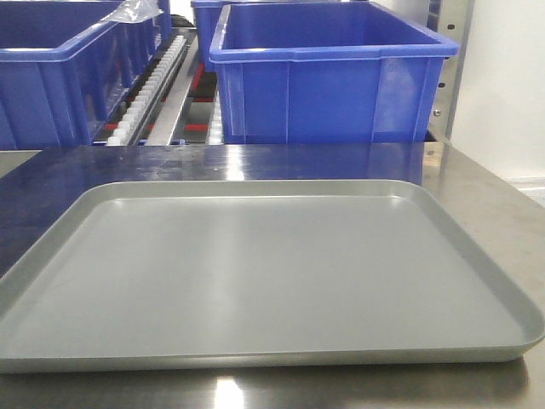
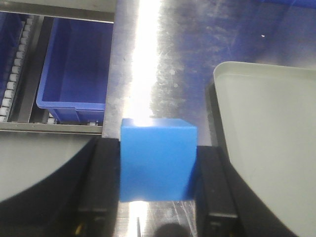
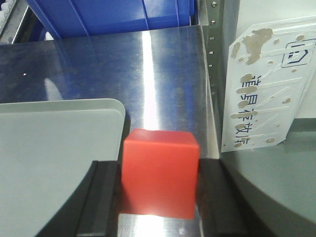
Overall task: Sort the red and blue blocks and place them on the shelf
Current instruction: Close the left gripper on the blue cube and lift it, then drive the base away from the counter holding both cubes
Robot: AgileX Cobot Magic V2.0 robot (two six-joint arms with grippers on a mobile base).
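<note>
Matte cubes: blue block [image 2: 158, 160], red block [image 3: 160, 173], clamped.

The only writing is on a worn white sign [image 3: 266, 89] just past the right edge of the steel table [image 3: 168, 74], seen in the right wrist view: a row of dark blue Chinese characters, too flaked to read surely, and an outlined hexagonal logo [image 3: 297, 52] near its top corner
</note>
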